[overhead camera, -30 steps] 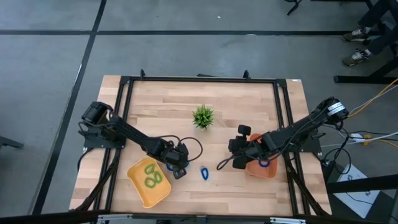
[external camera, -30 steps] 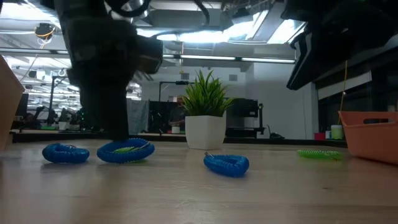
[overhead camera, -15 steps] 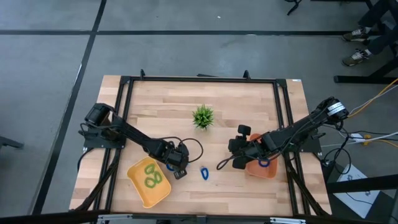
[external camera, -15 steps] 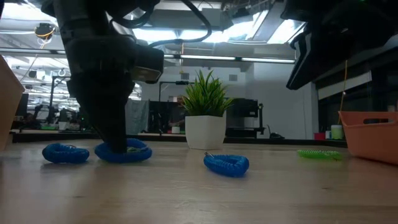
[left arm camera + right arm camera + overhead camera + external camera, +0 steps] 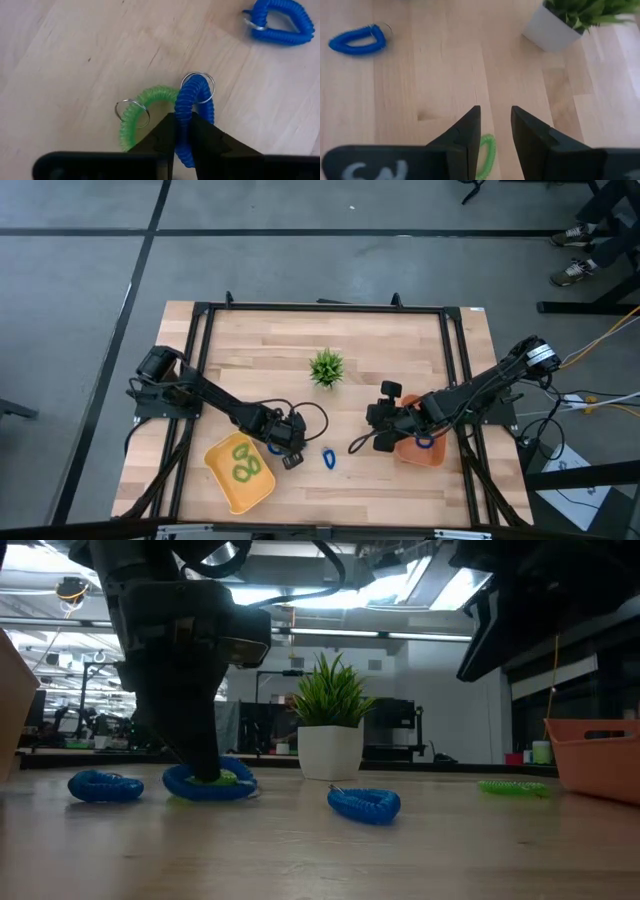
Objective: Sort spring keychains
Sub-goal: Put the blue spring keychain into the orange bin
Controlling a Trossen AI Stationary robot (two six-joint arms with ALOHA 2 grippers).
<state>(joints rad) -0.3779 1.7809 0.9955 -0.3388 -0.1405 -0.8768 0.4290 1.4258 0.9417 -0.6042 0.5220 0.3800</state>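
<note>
1. The left gripper (image 5: pixel 182 131) is set low on the table (image 5: pixel 380 350), just beside the yellow tray (image 5: pixel 240 475); its fingers (image 5: pixel 161 135) are pinched narrowly on one side of a blue keychain (image 5: pixel 192 117).
2. A green keychain (image 5: pixel 142 112) is seen lying against that blue one, partly under it; metal rings are carried by both.
3. Two more blue keychains are found loose on the table: one (image 5: pixel 364 803) near the front middle, one (image 5: pixel 105 786) beside the left gripper.
4. Green keychains (image 5: pixel 243 464) are held in the yellow tray.
5. The right gripper (image 5: pixel 496 131) is held above the table beside the orange tray (image 5: pixel 420 452); its fingers are parted by a narrow gap, with nothing between them; a green keychain (image 5: pixel 486 155) lies on the wood below it.
6. A potted plant (image 5: pixel 326 367) is stood mid-table.
</note>
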